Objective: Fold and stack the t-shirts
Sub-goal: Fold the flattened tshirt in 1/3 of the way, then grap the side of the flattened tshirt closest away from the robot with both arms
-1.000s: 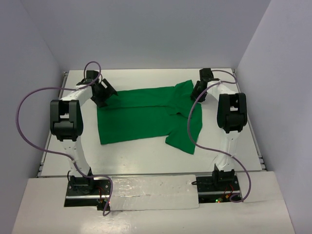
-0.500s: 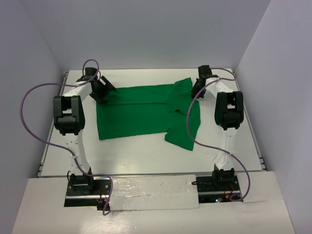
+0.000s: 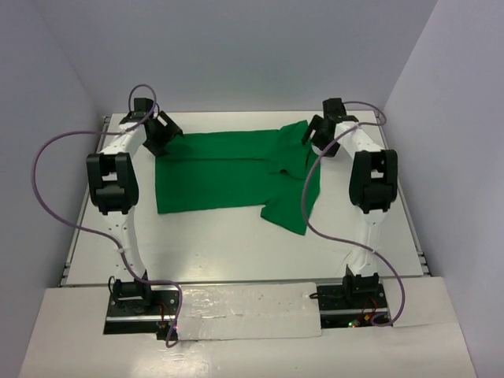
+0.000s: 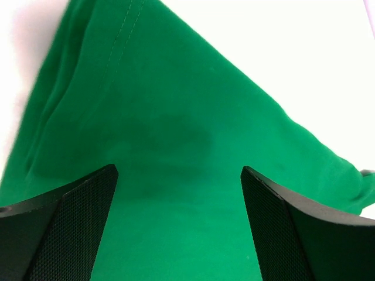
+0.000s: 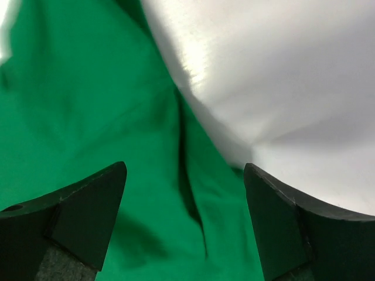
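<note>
The green t-shirt (image 3: 224, 169) lies spread on the white table, hem at the left, its right part rumpled with a sleeve hanging toward the front. My left gripper (image 3: 163, 135) hovers over the shirt's far left corner, jaws wide open; in the left wrist view flat green cloth (image 4: 176, 175) fills the gap between the fingers (image 4: 70, 228). At the shirt's far right corner my right gripper (image 3: 319, 132) is open too, with creased cloth (image 5: 176, 193) below it and nothing pinched.
White walls close in the table on three sides. Purple cables loop from both arms (image 3: 47, 197). The table's raised rim (image 3: 413, 228) runs along the right side. Bare white table (image 3: 236, 252) lies in front of the shirt.
Both arms have moved toward the far edge, dragging the shirt back and flatter. The right gripper, shut on cloth before, has opened and let it go.
</note>
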